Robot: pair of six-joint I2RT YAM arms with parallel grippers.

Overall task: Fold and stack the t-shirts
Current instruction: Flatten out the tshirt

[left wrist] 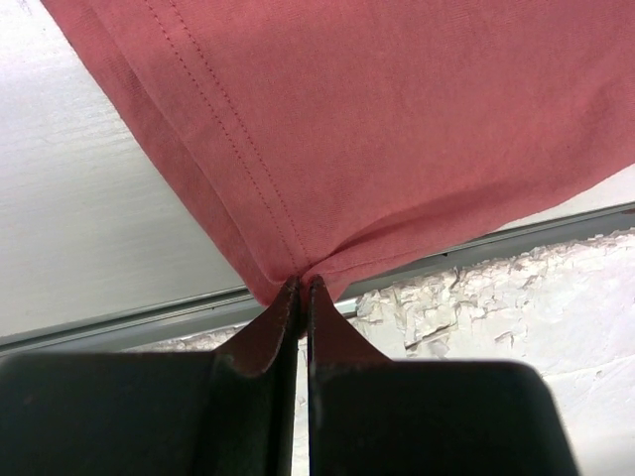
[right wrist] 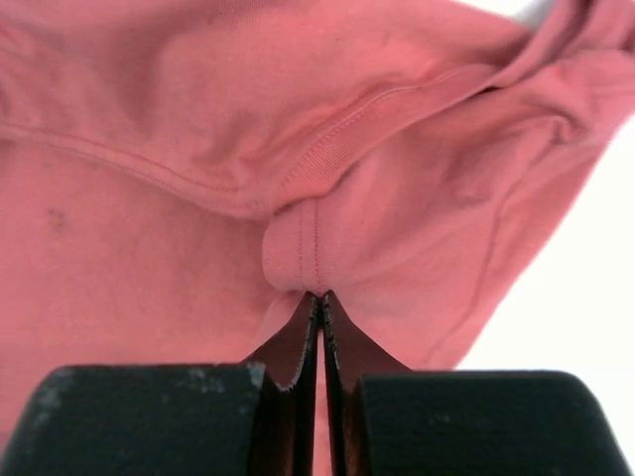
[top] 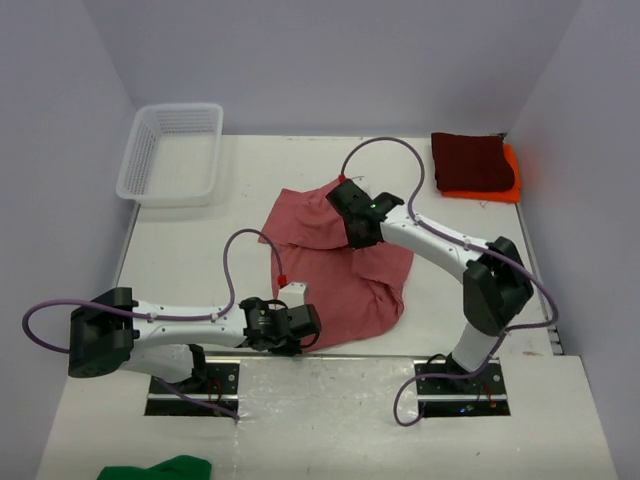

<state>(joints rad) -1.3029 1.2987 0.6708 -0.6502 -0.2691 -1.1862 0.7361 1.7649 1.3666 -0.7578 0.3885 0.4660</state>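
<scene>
A faded brick-red t-shirt [top: 345, 265] lies rumpled in the middle of the table. My left gripper [top: 305, 325] is shut on its near hemmed corner [left wrist: 298, 268] by the table's front edge. My right gripper [top: 350, 205] is shut on a pinch of the same t-shirt at a seam near the collar [right wrist: 316, 268], at the shirt's far side. A folded dark maroon t-shirt [top: 471, 161] rests on a folded bright orange t-shirt [top: 500, 188] at the back right corner.
A white mesh basket [top: 172, 152] stands at the back left. A green cloth [top: 160, 468] lies on the near platform at the bottom left. Metal rails [top: 330, 355] run along the table's front edge by the arm bases.
</scene>
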